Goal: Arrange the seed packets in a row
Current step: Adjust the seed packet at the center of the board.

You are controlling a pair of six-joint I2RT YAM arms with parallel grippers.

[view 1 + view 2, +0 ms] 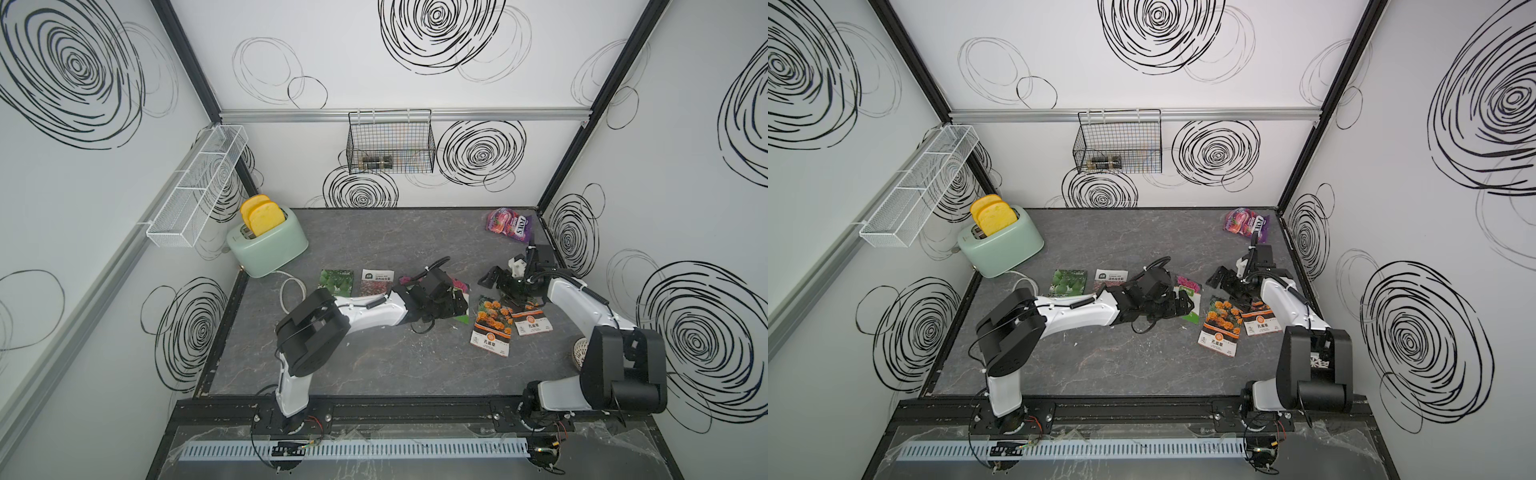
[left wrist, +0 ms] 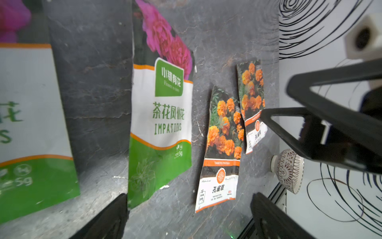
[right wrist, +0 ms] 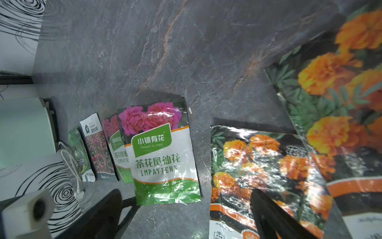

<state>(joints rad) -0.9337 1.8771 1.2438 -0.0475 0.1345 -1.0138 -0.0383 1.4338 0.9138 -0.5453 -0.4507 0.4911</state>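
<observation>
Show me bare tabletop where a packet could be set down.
Bare: the back strip between toaster and candy bag; the wide front area between the marigold packets and the front rail. Crowded: the middle band, where seed packets lie close, some overlapping.

Left gripper [image 1: 459, 305] low, jaws spread wide — right gripper [image 1: 494, 286] angled down, jaws wide.

Glare off glossy, crinkled film on the seed packets [image 3: 165, 157]; matt stone-look table [image 3: 186, 51]; smooth satin toaster [image 1: 270, 249]; black metal-wire basket [image 1: 390, 141].
</observation>
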